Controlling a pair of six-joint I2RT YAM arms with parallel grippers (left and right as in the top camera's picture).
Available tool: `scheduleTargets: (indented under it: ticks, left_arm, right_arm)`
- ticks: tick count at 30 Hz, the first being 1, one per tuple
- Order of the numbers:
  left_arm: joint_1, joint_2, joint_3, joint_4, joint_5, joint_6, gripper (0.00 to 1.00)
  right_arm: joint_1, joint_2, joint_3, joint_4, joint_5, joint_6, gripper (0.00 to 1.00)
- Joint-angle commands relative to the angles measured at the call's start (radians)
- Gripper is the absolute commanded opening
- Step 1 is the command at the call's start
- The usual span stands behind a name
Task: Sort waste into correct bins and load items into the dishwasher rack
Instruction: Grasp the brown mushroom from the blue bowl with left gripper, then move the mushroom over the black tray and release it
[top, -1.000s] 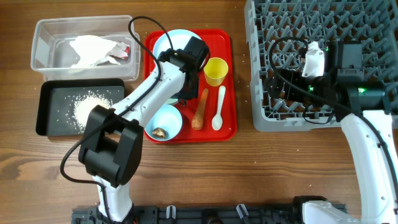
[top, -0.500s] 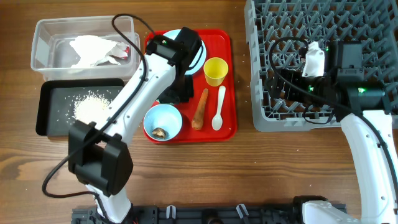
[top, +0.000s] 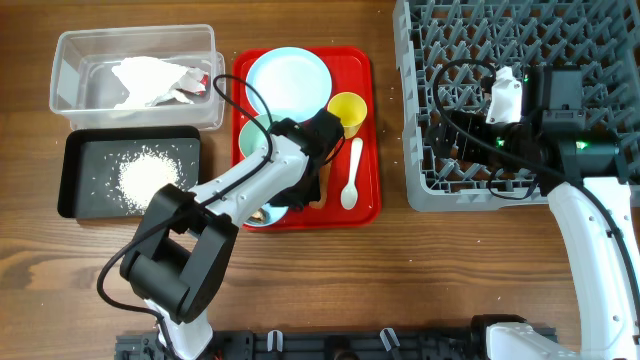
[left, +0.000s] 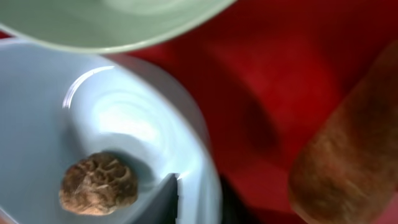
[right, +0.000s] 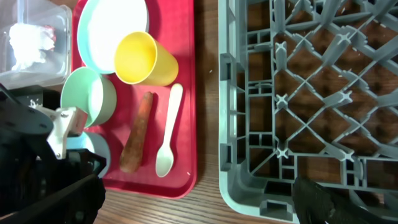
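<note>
On the red tray, a pale blue bowl (left: 124, 124) holds a brown food scrap (left: 98, 183). My left gripper (left: 199, 208) straddles its right rim, one finger inside, one outside, shut on it. Beside it lie the orange carrot piece (right: 137, 140) and white spoon (right: 168, 134), with the mint bowl (right: 87, 96), yellow cup (right: 140, 59) and blue plate (top: 288, 85) farther back. My right gripper (right: 196, 186) hangs wide open and empty over the grey dishwasher rack's (top: 520, 40) near-left corner. The napkin (top: 150, 80) lies in the clear tub (top: 70, 60); rice (top: 148, 175) lies in the black tray (top: 85, 200).
The red tray (top: 372, 130) sits between the two bins on the left and the rack on the right. A strip of bare wooden table (top: 392, 120) separates tray and rack. The left arm (top: 230, 190) crosses the tray's front-left corner.
The left arm swung from over the plate down to the front blue bowl, and its jaws narrowed onto the rim. The plate is now uncovered. The right arm stayed still.
</note>
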Motion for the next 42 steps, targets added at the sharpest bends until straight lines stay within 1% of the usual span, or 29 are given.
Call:
scheduleTargets:
  ticks: [1, 2, 5, 8, 10, 13, 16, 19, 23, 24, 25, 28, 31, 33, 34, 35, 37, 39, 41, 42]
  left_arm:
    - [0.004, -0.005, -0.019, 0.01, -0.023, -0.009, 0.07]
    - [0.004, -0.005, -0.019, 0.01, -0.023, -0.009, 0.05]
    - [0.004, -0.009, -0.016, -0.023, 0.026, -0.008, 0.04]
    - [0.005, -0.049, 0.04, -0.132, 0.037, -0.004, 0.04]
    - [0.005, -0.108, 0.108, -0.17, 0.037, -0.004, 0.04]
    - [0.006, -0.193, 0.163, -0.171, 0.037, 0.014, 0.04]
    - [0.063, -0.296, 0.173, -0.176, 0.037, 0.015, 0.04]
    - [0.251, -0.373, 0.173, -0.193, 0.037, 0.079, 0.04]
    - [0.513, -0.378, 0.173, -0.191, 0.042, 0.204, 0.04]
    - [0.609, -0.377, 0.173, -0.179, 0.053, 0.232, 0.04]
    - [0.68, -0.377, 0.172, -0.157, 0.094, 0.261, 0.04]
    - [0.879, -0.376, 0.158, -0.066, 0.291, 0.398, 0.04]
    - [1.016, -0.355, 0.145, -0.016, 0.387, 0.504, 0.04]
    - [1.121, -0.31, 0.146, 0.01, 0.521, 0.567, 0.04]
    - [1.17, -0.278, 0.146, 0.029, 0.616, 0.61, 0.04]
    - [1.21, -0.241, 0.145, 0.043, 0.722, 0.67, 0.04]
    - [1.266, -0.17, 0.146, 0.044, 0.857, 0.753, 0.04]
    - [1.339, -0.061, 0.146, 0.031, 1.011, 0.828, 0.04]
    - [1.383, 0.005, 0.145, 0.024, 1.122, 0.838, 0.04]
    - [1.409, 0.036, 0.146, 0.015, 1.226, 0.87, 0.04]
  right_arm:
    - [-0.002, 0.007, 0.015, 0.002, 0.017, -0.005, 1.0]
    - [-0.002, 0.007, 0.015, 0.003, 0.017, -0.005, 1.0]
    - [-0.002, 0.007, 0.015, 0.002, 0.017, -0.005, 1.0]
    - [-0.002, 0.007, 0.015, 0.01, 0.017, -0.005, 1.0]
    - [-0.002, 0.007, 0.015, 0.021, 0.017, -0.005, 1.0]
    - [-0.002, 0.007, 0.015, 0.022, 0.017, -0.005, 1.0]
    - [-0.002, 0.007, 0.015, 0.027, 0.017, -0.006, 1.0]
    - [-0.002, 0.007, 0.015, 0.029, 0.017, -0.005, 1.0]
    - [-0.002, 0.007, 0.015, 0.029, 0.017, -0.005, 1.0]
    - [-0.002, 0.007, 0.015, 0.029, 0.017, -0.006, 1.0]
    - [-0.002, 0.007, 0.015, 0.032, 0.017, -0.006, 1.0]
    - [-0.002, 0.007, 0.015, 0.034, 0.017, -0.005, 1.0]
    - [-0.002, 0.007, 0.015, 0.034, 0.018, -0.006, 1.0]
    - [-0.002, 0.007, 0.015, 0.035, 0.018, -0.006, 0.99]
    - [-0.002, 0.007, 0.015, 0.04, 0.017, -0.006, 1.0]
    - [-0.002, 0.007, 0.015, 0.043, 0.017, -0.006, 1.0]
    - [-0.002, 0.007, 0.015, 0.042, 0.017, -0.006, 1.0]
    - [-0.002, 0.007, 0.015, 0.04, 0.017, -0.005, 1.0]
    - [-0.002, 0.007, 0.015, 0.04, 0.017, -0.005, 1.0]
    - [-0.002, 0.007, 0.015, 0.04, 0.017, -0.006, 1.0]
